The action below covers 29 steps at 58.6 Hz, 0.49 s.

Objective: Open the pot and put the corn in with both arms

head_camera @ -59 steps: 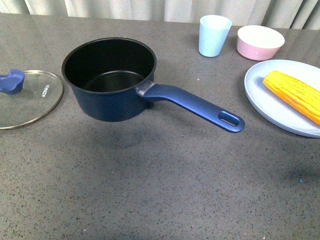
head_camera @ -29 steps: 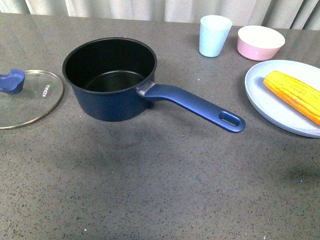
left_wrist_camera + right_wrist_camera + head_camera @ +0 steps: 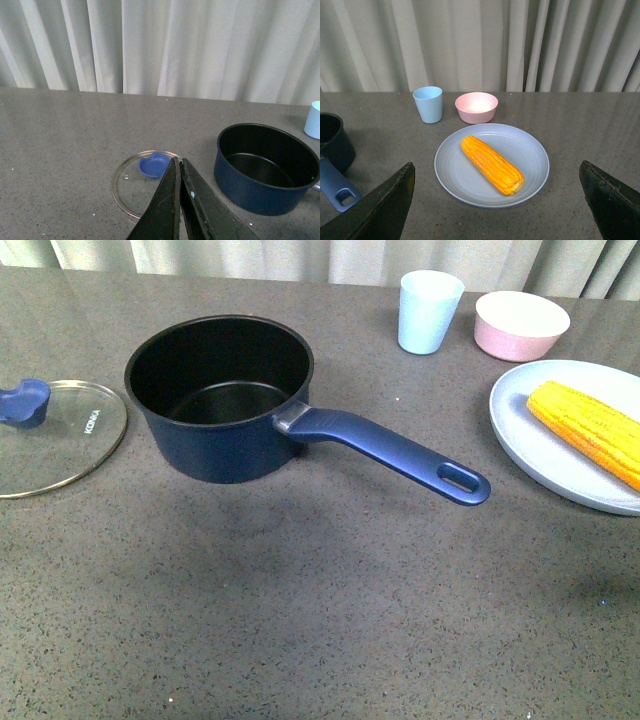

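the pot [image 3: 220,445] is satin navy outside and matt black inside; its handle [image 3: 390,452] looks like smooth plastic. the lid [image 3: 70,445] is clear glass with a thin metal rim. the table [image 3: 300,620] is speckled grey, stone-like and faintly shiny. the plate [image 3: 540,465], cup [image 3: 430,312] and bowl [image 3: 521,328] look like matt plastic. the corn [image 3: 590,430] is bumpy. the curtain [image 3: 200,45] is cloth.

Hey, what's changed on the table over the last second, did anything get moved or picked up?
Nothing visibly changed in the front view. The pot stands open, its lid lies flat on the table to its left, and the corn rests on the plate, all where they were. No arm shows in that view.
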Tool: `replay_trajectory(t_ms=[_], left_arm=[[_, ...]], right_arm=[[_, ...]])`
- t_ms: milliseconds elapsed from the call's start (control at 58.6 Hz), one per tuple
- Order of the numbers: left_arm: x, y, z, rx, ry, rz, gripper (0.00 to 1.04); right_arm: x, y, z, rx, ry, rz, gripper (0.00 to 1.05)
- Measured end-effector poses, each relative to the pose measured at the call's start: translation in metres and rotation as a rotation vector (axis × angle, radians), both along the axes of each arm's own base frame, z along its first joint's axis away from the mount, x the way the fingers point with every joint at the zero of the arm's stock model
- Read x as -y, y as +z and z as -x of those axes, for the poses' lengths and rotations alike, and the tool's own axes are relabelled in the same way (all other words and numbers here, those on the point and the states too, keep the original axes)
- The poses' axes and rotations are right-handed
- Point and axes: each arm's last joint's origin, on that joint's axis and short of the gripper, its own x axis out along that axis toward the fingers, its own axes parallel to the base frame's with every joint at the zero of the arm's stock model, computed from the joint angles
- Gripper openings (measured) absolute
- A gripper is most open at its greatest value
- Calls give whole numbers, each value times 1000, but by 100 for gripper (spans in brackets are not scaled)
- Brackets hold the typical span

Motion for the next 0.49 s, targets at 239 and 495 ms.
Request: replay_trajectory(t_ms=[239, 495], left_arm=[[0, 0, 8, 1, 0, 0, 2], [0, -4, 17, -30, -1, 0, 2]], right_arm=[[0, 0, 0, 0, 0, 0, 96], [0, 0, 0, 0, 0, 0, 96]])
